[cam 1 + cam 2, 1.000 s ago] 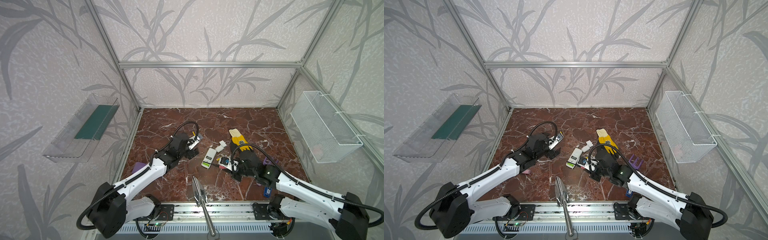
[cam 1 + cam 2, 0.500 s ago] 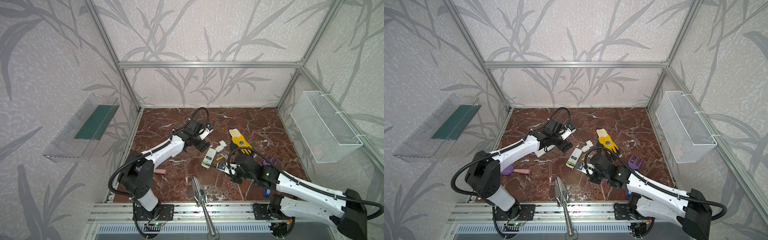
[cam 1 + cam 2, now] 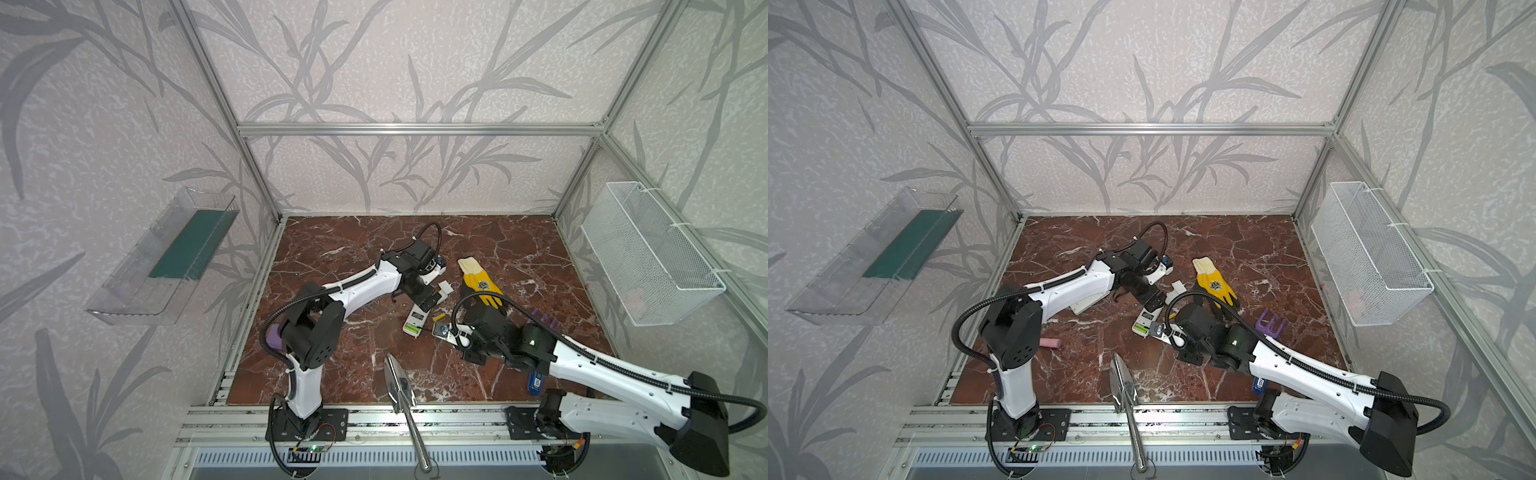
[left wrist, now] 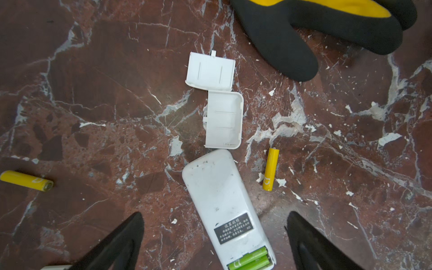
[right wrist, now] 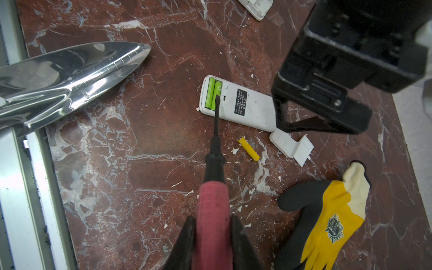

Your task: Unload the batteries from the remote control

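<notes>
**Desk:** Where were the batteries?

**Photographer:** Two bright green slim cylinder batteries sat side by side in the open bay at the near end of the white plastic remote control, which lay face down mid-floor. One yellow battery lay just right of it, and the second yellow battery lay well apart on its other side. Two white bay covers lay touching each other beyond its far end.

**Desk:** And the claws?

**Photographer:** The right gripper was clamped on the pink-handled screwdriver. The black tip sat over the green pair's end, likely to lever them out, though contact could not be told. The left gripper hung empty and spread wide, straddling the remote's body, probably to pin it.

**Desk:** Room to work?

**Photographer:** The brown marble floor was bare on the remote's near side. A yellow-and-black work glove crowded the far right. A shiny steel trowel lay by the near rail, where a popped battery could roll.
</notes>
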Robot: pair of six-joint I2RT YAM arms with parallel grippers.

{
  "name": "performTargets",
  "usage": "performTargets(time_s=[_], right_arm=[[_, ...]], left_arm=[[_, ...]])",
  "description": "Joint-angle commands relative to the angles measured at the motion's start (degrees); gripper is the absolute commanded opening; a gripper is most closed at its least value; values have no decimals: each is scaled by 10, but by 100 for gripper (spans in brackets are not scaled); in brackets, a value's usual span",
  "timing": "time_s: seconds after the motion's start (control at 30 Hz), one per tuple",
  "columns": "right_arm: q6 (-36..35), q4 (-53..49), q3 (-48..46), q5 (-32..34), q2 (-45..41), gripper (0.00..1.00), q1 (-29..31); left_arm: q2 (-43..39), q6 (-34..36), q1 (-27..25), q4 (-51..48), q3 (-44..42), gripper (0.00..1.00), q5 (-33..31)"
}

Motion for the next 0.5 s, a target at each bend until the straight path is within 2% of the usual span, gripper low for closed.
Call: performTargets(time_s=[0.0,0.2,0.47], right_arm=[[4,-10,16,11,-2,0,5],[2,-1,10,13,1,0,5],[1,13,5,1,4,0,5]], left_arm=[[36,-33,-4,-83,34,94,-18],[70,-68,-4,-108,50,93,-22],[99,-87,-4,-106,65,88,6]])
